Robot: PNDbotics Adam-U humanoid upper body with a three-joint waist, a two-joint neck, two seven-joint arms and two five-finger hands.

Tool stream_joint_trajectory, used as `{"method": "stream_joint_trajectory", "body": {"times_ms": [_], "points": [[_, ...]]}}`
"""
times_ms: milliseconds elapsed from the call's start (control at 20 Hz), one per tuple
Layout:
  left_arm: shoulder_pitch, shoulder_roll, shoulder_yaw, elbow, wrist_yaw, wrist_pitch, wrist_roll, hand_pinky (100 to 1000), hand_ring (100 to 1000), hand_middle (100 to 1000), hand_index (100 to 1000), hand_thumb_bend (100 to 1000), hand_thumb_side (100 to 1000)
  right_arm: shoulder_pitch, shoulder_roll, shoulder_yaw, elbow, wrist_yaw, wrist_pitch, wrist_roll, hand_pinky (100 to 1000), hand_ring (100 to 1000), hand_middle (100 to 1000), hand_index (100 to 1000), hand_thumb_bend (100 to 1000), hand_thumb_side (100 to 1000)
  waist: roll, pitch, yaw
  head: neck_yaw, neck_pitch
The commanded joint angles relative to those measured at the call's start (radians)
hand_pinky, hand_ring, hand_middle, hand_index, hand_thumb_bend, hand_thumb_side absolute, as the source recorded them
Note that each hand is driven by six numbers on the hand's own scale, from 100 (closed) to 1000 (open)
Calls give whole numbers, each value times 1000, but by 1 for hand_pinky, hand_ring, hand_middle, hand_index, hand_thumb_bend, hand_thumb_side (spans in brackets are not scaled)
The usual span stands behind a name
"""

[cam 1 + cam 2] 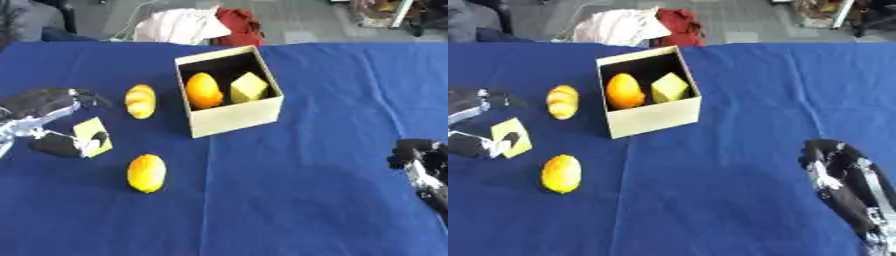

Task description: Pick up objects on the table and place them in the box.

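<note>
Table: blue cloth-covered tabletop [306,200], fills most of both views, far edge at 12 o'clock.
Box: open cream cardboard box [236,116], square, sits slightly rotated at about 12 o'clock of table centre, near the far half.
Box contents: orange oval fruit [203,90] on the box's left side; yellow-green cube-like block [248,87] on its right side, tilted on a corner. The two look touching or just beside each other, cannot tell which.
Bread: small golden ridged bread-like roll [140,101], lies on the cloth just beside the box at its 9 o'clock, not touching it.
Lemon: yellow-orange oval lemon-like fruit [146,173], lies on the cloth at 7 o'clock of the box, well apart from it, free of both hands.
Yellow piece: flat pale-yellow square block [92,136], at 9 o'clock of the scene, resting on the cloth.
Left hand: black robot left hand [52,120], comes in from 9 o'clock edge; thumb below and fingers above are spread open over the pale-yellow square, not holding it. The square touches the cloth.
Right hand: black robot right hand with silver parts [837,180], at 4 o'clock near the right edge, well apart from all objects; fingers curled inward, holding nothing.
Background: white cloth bundle [179,25] and red fabric [241,25] beyond the table's far edge at 12 o'clock.
</note>
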State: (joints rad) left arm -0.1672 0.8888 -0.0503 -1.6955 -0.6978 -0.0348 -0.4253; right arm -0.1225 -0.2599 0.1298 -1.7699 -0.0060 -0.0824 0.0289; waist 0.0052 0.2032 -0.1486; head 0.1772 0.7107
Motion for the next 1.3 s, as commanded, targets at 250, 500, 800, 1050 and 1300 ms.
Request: {"method": "stream_joint_trajectory", "body": {"times_ms": [250, 500, 800, 1050, 1300], "points": [[-26, 9, 13, 116, -52, 13, 2, 830, 780, 816, 943, 279, 599, -5, -19, -7, -12, 3, 4, -5, 643, 621, 590, 695, 100, 437, 6, -13, 0, -4, -6], [-44, -6, 7, 189, -77, 21, 25, 820, 769, 805, 937, 293, 600, -5, -19, -7, -12, 2, 4, -4, 643, 621, 590, 695, 100, 435, 6, -13, -2, -5, -7], [-57, -24, -12, 219, -63, -2, 15, 785, 707, 740, 876, 278, 490, -6, -19, -6, -12, 2, 5, -4, 644, 621, 590, 695, 100, 436, 5, -13, -4, -5, -7], [-67, -25, -9, 202, -57, -7, 30, 717, 562, 563, 740, 222, 255, -6, -19, -7, -11, 3, 5, -4, 644, 621, 590, 695, 100, 435, 6, -13, -6, -7, -6], [-120, 4, 15, 101, -10, -1, 92, 709, 530, 523, 716, 124, 229, -5, -21, -5, -10, 2, 6, -3, 644, 622, 589, 695, 100, 439, 8, -15, -5, -8, -4]]}}
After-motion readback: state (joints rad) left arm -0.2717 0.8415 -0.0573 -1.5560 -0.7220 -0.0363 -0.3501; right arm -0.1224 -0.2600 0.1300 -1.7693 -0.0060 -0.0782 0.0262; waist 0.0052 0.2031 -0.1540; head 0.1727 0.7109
